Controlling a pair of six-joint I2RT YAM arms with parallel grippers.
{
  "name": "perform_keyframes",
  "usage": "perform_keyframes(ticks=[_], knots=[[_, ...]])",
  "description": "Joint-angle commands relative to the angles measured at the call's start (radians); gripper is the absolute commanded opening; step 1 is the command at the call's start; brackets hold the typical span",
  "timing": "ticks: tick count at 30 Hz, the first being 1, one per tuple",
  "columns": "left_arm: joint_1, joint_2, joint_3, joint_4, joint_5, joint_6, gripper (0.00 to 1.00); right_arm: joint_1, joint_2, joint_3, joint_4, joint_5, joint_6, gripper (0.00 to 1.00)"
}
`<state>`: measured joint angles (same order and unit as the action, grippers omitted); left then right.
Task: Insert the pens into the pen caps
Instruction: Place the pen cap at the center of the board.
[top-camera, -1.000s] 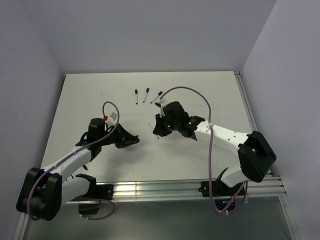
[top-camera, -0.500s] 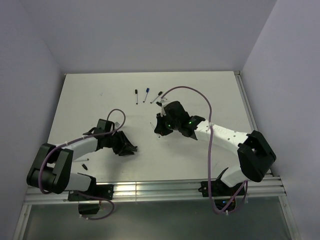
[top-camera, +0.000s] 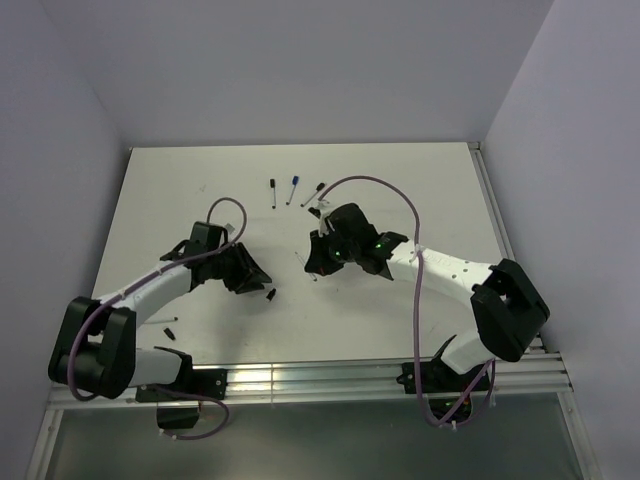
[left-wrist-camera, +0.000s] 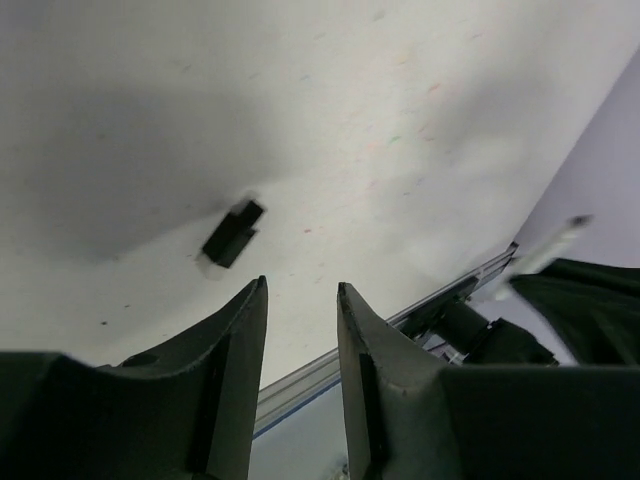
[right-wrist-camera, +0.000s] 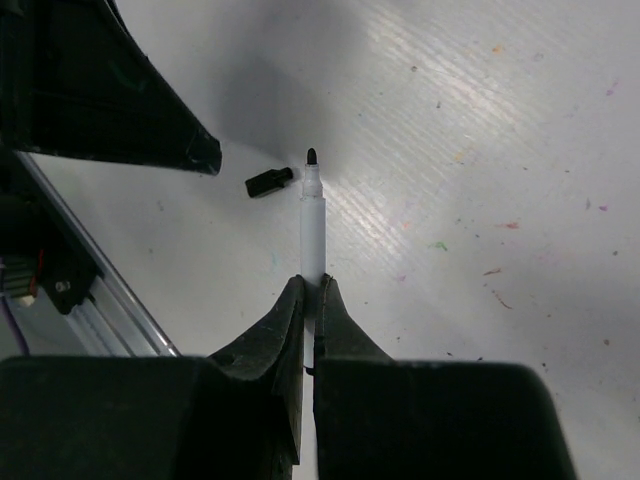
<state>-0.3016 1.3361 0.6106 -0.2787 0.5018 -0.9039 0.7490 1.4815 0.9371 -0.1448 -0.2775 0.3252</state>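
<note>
Three pens lay in a short row at the upper middle of the top view, each apart from the next: a black-ended pen (top-camera: 272, 193), a blue-ended pen (top-camera: 293, 190) and a second black-ended pen (top-camera: 313, 193). Any print on their barrels was too small to read. One uncapped pen (right-wrist-camera: 312, 230) stood at the centre of the right wrist view. The right gripper (right-wrist-camera: 311, 285) was pinched tight on its white barrel, and its dark tip pointed away from the fingers. One loose black cap (right-wrist-camera: 268, 182) lay on the white table (top-camera: 400, 180), just left of that tip and not touching it. The left gripper (left-wrist-camera: 302, 290) had its jaws partway apart with nothing between them, and in its view the cap lay beyond the fingertips, left of centre. A thin dark sliver (top-camera: 168, 322) at the lower left of the top view was too small to identify.
</note>
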Motion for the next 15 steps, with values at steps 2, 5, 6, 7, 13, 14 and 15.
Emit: perform_keyframes(ticks=[2,5,6,7,13,14,15], knots=[[0.002,-0.118,0.077,0.035,-0.049,-0.045,0.39,-0.004,-0.017,-0.012,0.074,-0.110,0.014,0.00],[0.001,-0.159,0.078,0.105,-0.062,-0.105,0.39,-0.004,-0.021,-0.015,0.102,-0.143,0.037,0.00],[0.001,-0.166,0.072,0.122,-0.068,-0.121,0.39,-0.004,-0.021,-0.014,0.111,-0.152,0.040,0.00],[-0.004,-0.178,0.068,0.145,-0.080,-0.131,0.39,-0.004,-0.021,-0.012,0.119,-0.176,0.054,0.00],[-0.063,-0.179,0.063,0.257,-0.115,-0.191,0.42,-0.004,-0.010,0.008,0.139,-0.226,0.095,0.00],[-0.073,-0.179,0.063,0.269,-0.121,-0.204,0.43,-0.004,-0.009,0.009,0.140,-0.238,0.100,0.00],[-0.080,-0.178,0.067,0.269,-0.126,-0.207,0.43,-0.004,-0.006,0.009,0.142,-0.236,0.104,0.00]])
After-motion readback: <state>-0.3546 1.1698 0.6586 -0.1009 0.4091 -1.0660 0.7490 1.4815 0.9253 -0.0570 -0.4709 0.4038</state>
